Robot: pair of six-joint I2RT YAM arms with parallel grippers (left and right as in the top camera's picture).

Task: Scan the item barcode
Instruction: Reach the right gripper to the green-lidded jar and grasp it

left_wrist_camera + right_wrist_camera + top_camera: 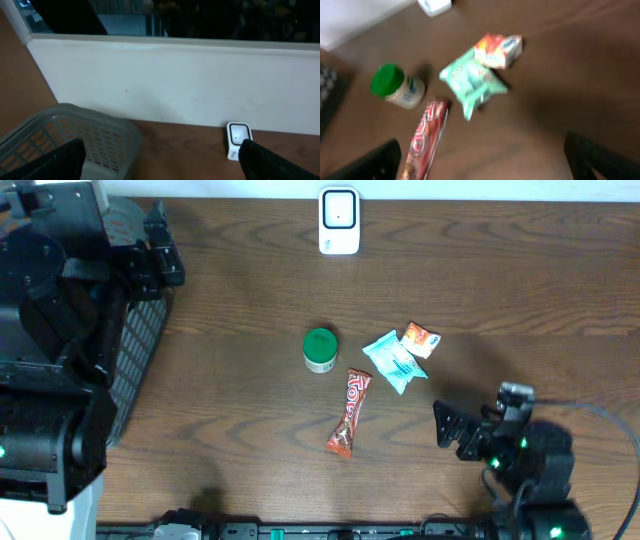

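Right fingers (600,160) and left fingers (50,162) are both standing wide and holding nothing; the scanning is not yet begun.
Four candidate items are lying untouched around the middle of the surface (250,300): a green-lidded jar (320,348), a red candy bar (350,412) nearer the near edge, a mint-green packet (395,360) and an orange packet (420,340) touching it. The white scanner (339,221) is sitting at the middle of the far edge, well apart from them. I am hovering my right fingers near the packets and hanging my left ones above the basket (75,130) at the left edge. As I judge it, everything is lying ahead: choosing, gripping, presenting a barcode.
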